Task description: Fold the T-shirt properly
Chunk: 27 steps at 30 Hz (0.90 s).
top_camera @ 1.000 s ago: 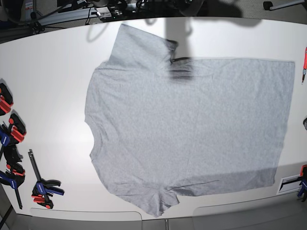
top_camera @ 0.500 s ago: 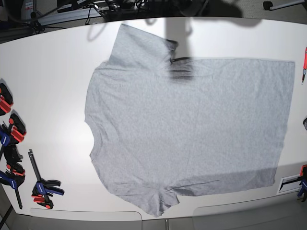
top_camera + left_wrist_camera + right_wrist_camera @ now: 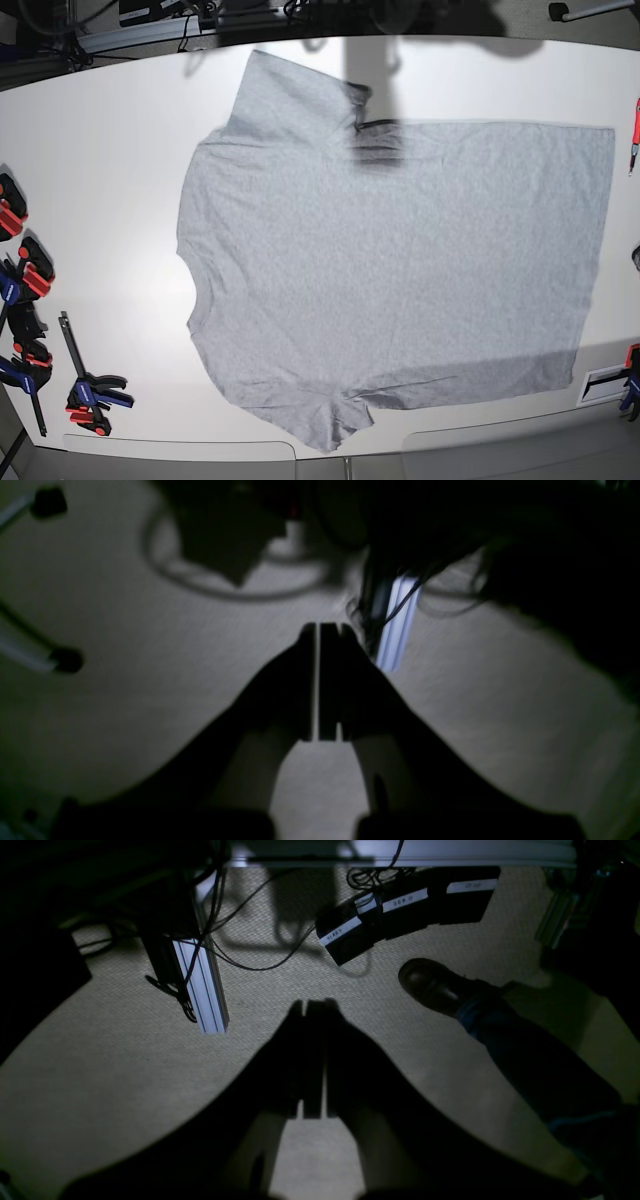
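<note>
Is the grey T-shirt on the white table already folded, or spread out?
Spread out: the T-shirt lies flat, both sleeves extended, no fold.

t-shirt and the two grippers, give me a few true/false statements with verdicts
1. The T-shirt lies spread flat on the white table. True.
2. The T-shirt is already folded in half. False: it lies open, both sleeves spread out.
3. Black lettering shows on the side of the shirt facing up. False: the visible side is plain grey.
4. The left gripper is shut and holds nothing. True.
5. The right gripper grips a sleeve. False: it is shut on nothing, above carpeted floor.
6. Red and blue clamps lie at the table's edge, apart from the shirt. True.
</note>
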Tool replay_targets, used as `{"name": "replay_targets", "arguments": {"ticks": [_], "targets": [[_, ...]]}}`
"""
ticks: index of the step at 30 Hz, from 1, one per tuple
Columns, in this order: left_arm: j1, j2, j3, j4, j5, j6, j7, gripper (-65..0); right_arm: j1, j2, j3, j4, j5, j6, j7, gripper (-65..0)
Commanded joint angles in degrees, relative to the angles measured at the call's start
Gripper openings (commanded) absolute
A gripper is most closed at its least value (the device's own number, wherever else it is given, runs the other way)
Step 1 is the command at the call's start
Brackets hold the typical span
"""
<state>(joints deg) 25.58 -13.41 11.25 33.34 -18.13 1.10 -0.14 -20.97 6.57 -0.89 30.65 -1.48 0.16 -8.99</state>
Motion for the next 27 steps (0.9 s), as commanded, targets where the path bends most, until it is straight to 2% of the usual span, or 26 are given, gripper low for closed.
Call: {"name": "replay_targets", "arguments": {"ticks": [1,5,7,11,14,17,21,27], "targets": [[1.53,-1.25,-0.07,1.49,0.02,0.22,-1.36,-65.0,-1.55,0.46,0.11,1.73,0.15,-0.15,0.92,-65.0],[6.12,-3.85,-0.09,7.08,0.0,0.22,-1.9,-65.0,-7.28,1.14,0.13,8.63,0.66,0.87,1.33,-65.0],[8.76,-4.76,-1.27,10.47,-0.09,0.22,-2.27,-65.0,-10.43,1.57,0.13,12.98,2.75,1.64,1.33,-65.0],[14.88,-5.53,-8.0,18.73,-1.14,0.2,-2.93,-65.0,-17.81,2.43,0.13,24.02,8.28,3.8,1.33,-65.0],[19.65,-6.78,-13.31,26.38,-5.86,-0.24,-2.86,-65.0,-24.33,2.84,0.13,34.25,10.14,5.64,1.4,-65.0],[24.7,-9.11,-17.57,34.49,-9.88,-3.3,-1.97,-65.0,-30.84,2.8,0.13,45.57,11.17,6.23,1.57,-65.0],[31.63,-11.63,-23.41,45.9,-14.01,-7.23,2.34,-65.0,-38.88,2.8,0.15,61.94,11.19,8.11,1.51,-65.0],[40.11,-13.42,-34.34,62.25,-22.05,-17.57,12.37,-65.0,-46.66,2.8,0.17,85.92,15.63,10.6,0.24,-65.0]]}}
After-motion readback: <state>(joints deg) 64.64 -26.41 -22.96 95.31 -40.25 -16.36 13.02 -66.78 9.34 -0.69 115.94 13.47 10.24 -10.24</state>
